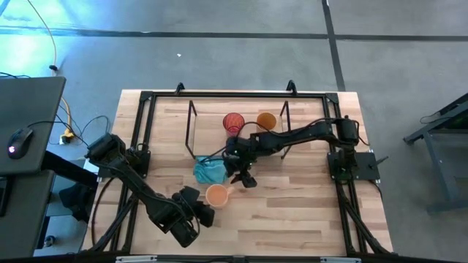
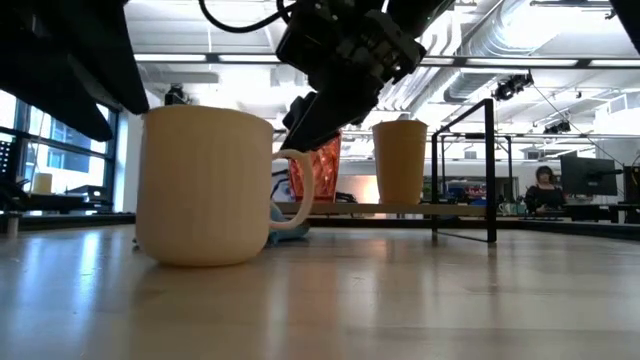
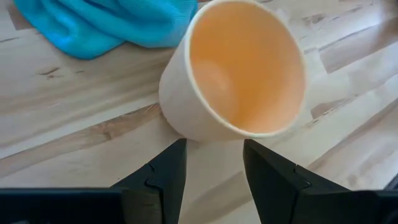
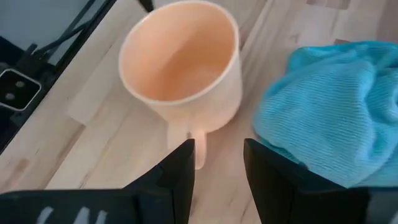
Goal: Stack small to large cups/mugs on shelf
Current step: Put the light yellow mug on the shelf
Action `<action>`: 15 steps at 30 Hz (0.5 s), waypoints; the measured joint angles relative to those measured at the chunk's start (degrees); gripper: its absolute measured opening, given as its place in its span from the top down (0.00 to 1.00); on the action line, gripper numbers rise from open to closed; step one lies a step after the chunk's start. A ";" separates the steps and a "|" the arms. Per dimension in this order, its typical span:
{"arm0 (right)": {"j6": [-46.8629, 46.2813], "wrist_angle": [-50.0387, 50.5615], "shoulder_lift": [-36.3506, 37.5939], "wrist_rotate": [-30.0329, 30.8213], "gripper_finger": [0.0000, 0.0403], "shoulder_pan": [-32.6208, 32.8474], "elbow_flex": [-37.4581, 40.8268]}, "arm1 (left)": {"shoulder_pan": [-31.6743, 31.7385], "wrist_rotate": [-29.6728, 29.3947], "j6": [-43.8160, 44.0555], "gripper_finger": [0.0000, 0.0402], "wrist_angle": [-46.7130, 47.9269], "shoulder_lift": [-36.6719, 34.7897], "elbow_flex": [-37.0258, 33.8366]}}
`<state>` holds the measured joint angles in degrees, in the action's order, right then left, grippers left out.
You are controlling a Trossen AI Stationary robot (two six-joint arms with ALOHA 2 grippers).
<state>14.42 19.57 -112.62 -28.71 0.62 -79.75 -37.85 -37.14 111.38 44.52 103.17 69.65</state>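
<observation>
Light orange mug upright on the table, near side, just right of the left gripper and near the right gripper; handle turned toward the right gripper. Left gripper low at the table's near-left part, jaws apart and gripping nothing, fingertips just short of the mug's wall, not touching it. Right gripper reaching in from the right side above the table's middle, tilted down toward the mug, jaws likewise apart with nothing between them, fingers on either side of the handle's line but apart from it. Teal cloth bunched on the table just beyond the mug, between mug and shelf, beside the right gripper.

Red cup and amber tumbler upright on the shelf board at the far middle of the table, side by side, red one left, tumbler right, apart from each other. In the low view, mug large in front at left, tumbler on the board behind, red cup partly hidden by the right gripper hanging above. Beyond the table at far right, a person seated at a monitor.
</observation>
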 joint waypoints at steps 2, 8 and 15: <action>0.76 0.74 0.00 -0.01 0.68 0.15 0.00 | 0.02 -0.01 0.61 0.63 -0.66 0.07 -0.98; 1.09 2.39 0.00 -0.19 0.68 0.20 0.00 | 0.39 -1.17 3.82 0.63 -4.19 0.12 -3.68; 1.22 3.67 0.00 -1.84 0.68 1.86 0.00 | 2.85 -2.24 1.64 0.63 -4.25 0.12 -3.81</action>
<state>15.64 23.24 -112.62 -30.55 2.48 -79.75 -34.99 -39.38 113.02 40.27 103.28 65.84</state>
